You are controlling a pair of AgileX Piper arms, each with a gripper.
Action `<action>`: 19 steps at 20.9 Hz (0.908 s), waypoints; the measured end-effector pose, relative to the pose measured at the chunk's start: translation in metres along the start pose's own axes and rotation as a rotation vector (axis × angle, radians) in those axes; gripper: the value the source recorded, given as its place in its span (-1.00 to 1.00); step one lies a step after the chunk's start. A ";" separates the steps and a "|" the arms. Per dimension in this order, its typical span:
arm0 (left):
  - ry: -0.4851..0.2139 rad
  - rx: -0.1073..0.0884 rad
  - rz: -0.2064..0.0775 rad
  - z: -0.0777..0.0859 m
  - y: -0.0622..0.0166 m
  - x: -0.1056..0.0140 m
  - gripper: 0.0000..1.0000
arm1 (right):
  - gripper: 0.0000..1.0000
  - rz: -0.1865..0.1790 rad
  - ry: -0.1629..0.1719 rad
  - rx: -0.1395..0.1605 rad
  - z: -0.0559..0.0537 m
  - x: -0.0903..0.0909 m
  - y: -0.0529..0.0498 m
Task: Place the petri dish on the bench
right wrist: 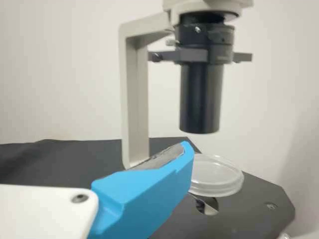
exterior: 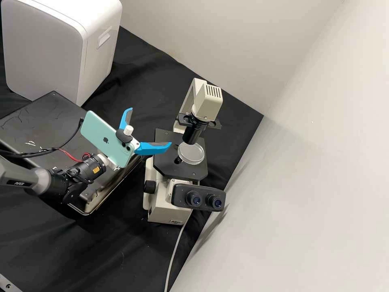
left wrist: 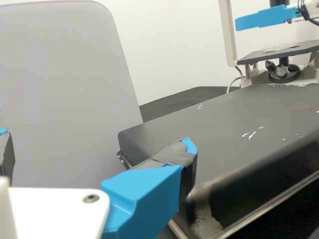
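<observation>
At the left end of the counter (exterior: 101,251) stands a big white box (exterior: 60,44). Next to it lies a flat black case (exterior: 36,121). The left jaws sit low by the edge of that case, close to the white box. They are open and hold nothing; one of their blue fingers (left wrist: 149,196) shows right at the case's corner.

Next comes the right arm (exterior: 24,180), which reaches across the black case toward the microscope (exterior: 170,202). Its jaws are wide open and hold nothing. One of the blue fingers (exterior: 156,148) points over the black stage (exterior: 198,170), just beside the petri dish (exterior: 191,153). I cannot tell if it touches the dish.

The dish lies flat on the stage, right under the dark lens tube (exterior: 190,132).

I think this is the reaching step, as the dish is not picked up yet. Next, the right jaws need to go around the dish, one finger on each side, and close softly. There looks to be little room under the tube, so the dish should slide out sideways before it goes down to the counter.
</observation>
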 end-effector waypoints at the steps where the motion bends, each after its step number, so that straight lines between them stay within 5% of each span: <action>1: 0.000 0.000 0.000 0.000 0.0000 0.000 1.00 | 1.00 0.002 0.005 -0.001 -0.002 0.000 0.001; 8: 0.000 0.000 0.000 0.000 0.0000 0.000 1.00 | 1.00 0.025 -0.014 0.017 0.005 0.000 0.008; 19: 0.000 0.008 -0.010 0.000 -0.0019 0.001 1.00 | 1.00 -0.050 -0.130 0.020 0.044 0.020 -0.016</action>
